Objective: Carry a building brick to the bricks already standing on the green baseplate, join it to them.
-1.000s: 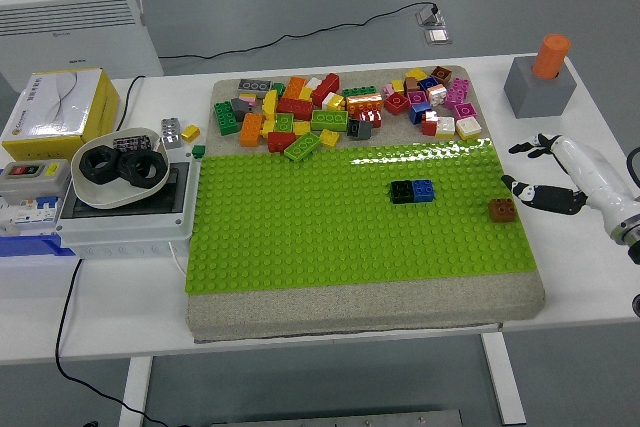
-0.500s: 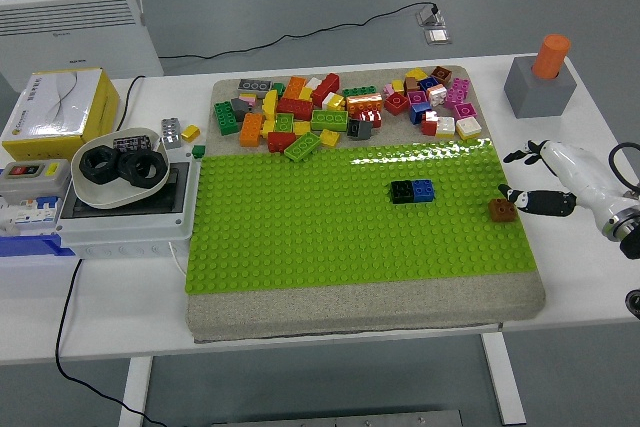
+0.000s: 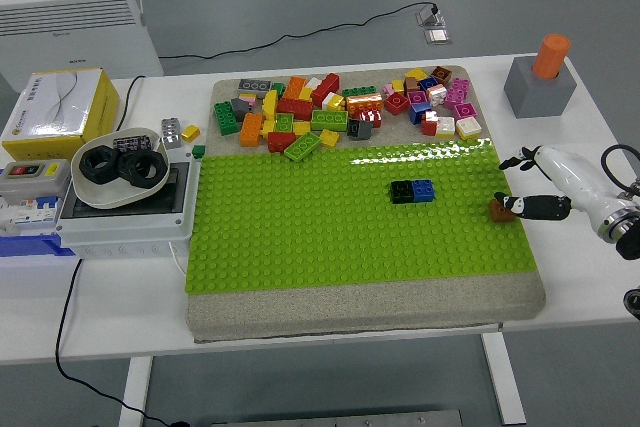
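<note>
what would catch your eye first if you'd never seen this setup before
The bright green baseplate fills the table's middle, with a jumbled pile of colourful bricks along its far edge. Near its centre stand a black brick and blue brick, joined. At its right edge, the right hand reaches a brown brick.

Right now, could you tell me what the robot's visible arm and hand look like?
Only the right hand shows, at the picture's right edge: a glossy white shell over its back with slim black fingers. Behind it sits a grey and black wrist joint, with a thin black cable looping above.
</note>
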